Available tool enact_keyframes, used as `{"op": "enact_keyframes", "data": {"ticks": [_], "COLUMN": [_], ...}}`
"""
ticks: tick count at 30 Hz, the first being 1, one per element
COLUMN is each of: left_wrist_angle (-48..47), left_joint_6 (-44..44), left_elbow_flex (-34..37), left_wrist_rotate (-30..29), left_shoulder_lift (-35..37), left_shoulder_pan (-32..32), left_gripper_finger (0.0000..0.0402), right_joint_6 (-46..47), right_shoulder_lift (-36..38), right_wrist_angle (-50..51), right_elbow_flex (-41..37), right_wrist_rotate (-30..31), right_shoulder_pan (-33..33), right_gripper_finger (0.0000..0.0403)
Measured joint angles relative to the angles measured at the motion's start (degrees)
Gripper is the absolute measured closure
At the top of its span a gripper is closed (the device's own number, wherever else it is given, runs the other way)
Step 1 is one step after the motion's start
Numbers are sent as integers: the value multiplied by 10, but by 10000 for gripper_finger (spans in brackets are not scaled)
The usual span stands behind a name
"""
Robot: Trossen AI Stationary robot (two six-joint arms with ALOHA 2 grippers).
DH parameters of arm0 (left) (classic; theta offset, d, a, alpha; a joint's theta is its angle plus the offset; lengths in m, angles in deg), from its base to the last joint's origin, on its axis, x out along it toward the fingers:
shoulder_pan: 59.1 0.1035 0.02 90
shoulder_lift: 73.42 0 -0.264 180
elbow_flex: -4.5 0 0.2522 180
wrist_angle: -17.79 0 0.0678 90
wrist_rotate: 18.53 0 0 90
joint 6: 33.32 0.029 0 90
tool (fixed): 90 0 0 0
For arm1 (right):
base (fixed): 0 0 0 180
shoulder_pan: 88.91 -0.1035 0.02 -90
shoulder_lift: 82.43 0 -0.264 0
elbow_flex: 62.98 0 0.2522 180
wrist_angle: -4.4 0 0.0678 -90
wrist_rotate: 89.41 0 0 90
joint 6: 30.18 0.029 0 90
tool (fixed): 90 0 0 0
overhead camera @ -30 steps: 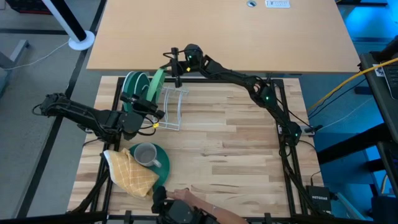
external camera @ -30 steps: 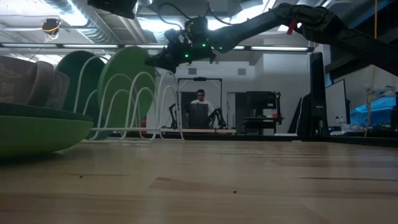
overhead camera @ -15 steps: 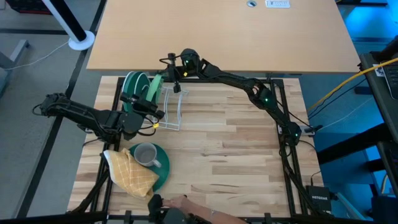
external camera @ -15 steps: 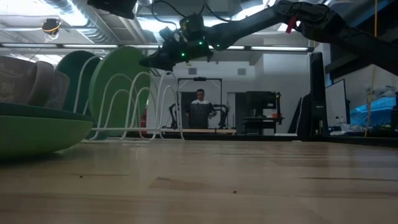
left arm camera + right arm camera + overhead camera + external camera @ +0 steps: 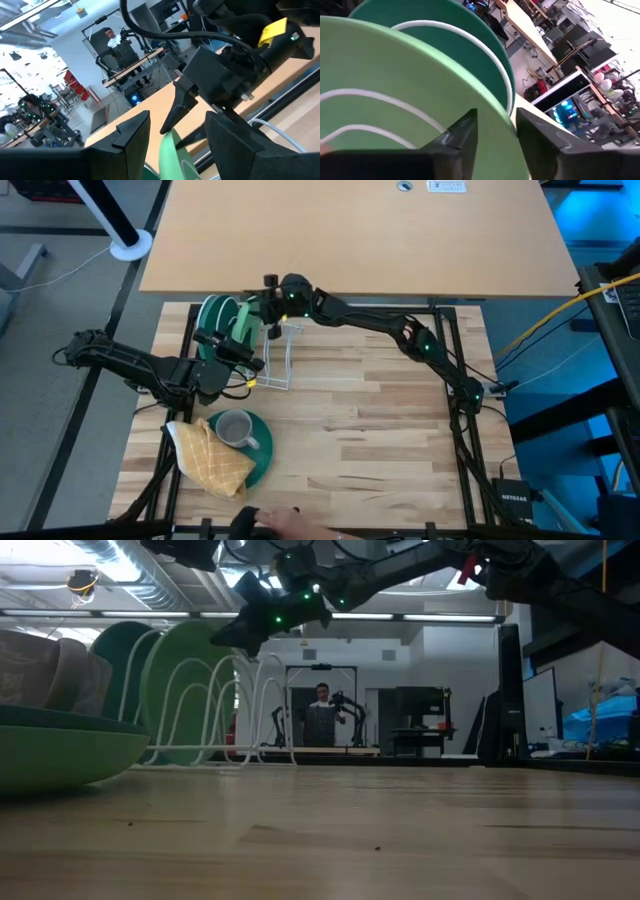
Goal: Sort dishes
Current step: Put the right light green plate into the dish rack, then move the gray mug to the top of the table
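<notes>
Right pincer (image 5: 266, 307) straddles light plate (image 5: 243, 320) rim, fingers apart, seating it upright in rack (image 5: 275, 355). Left pincer (image 5: 243, 362) apart, waiting beside rack.

- The small black box (image 5: 513, 502) on the floor, by the table's near right corner in the high view, bears white lettering that looks like "NETGEAR".
- The white label (image 5: 446, 185) on the far tan table carries print too small to read.

Right gripper (image 5: 262, 308) stretched far out, fingers parted; left gripper (image 5: 243, 364) raised, fingers apart.
</notes>
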Motion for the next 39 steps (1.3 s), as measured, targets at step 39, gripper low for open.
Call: {"op": "enact_keyframes", "data": {"ticks": [39], "left_wrist_angle": [25], "left_joint_6": [25], "left_elbow_flex": [-1], "left_wrist_rotate": [-14], "left_shoulder_lift": [98], "left_shoulder_pan": [-48], "left_gripper_finger": [219], "right_joint_6": [-91], "right_shoulder_lift": [92], "right_wrist_angle": [182], "right_elbow_flex": [0], "right_wrist_rotate": [298], "right_shoulder_pan": [-31], "right_gripper_finger": [236]}}
